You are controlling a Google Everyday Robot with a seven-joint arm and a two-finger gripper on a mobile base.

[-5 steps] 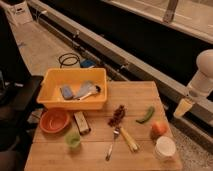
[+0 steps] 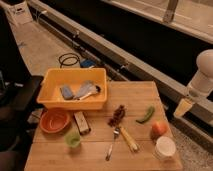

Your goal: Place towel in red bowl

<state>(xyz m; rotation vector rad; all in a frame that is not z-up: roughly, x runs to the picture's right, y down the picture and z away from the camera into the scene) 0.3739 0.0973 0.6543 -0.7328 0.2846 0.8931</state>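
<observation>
Nothing on the bench (image 2: pixel 140 95) has shifted since the earlier frame, and the arm (image 2: pixel 204 70) hangs in about the same place at the right.

Its tool (image 2: pixel 182 108) is off the bench's right edge, pointing down and to the left. It is spread, with nothing between its fingers, and it is well apart from the bin (image 2: pixel 52 97).

That yellow bin sits at the bench's far left corner. Inside it lies the towel (image 2: pixel 86 90), crumpled, right of centre. A darker blue block (image 2: pixel 66 92) lies just left of the towel in the same bin.

Just in front of the bin, near the left edge, stands the red bowl (image 2: pixel 54 121), upright, with nothing in it. A brown box (image 2: pixel 81 122) lies just right of the bowl. A green cup (image 2: pixel 73 139) stands in front of both, nearer the front edge.

Mid-bench there is a dark red cluster (image 2: pixel 118 115), with a fork (image 2: pixel 112 145) and a yellow stick-like thing (image 2: pixel 129 139) in front of it. Further right lie a green pepper (image 2: pixel 146 115), an orange fruit (image 2: pixel 158 129) and a white cup (image 2: pixel 165 147). The fruit and the white cup are close together near the right front corner.
</observation>
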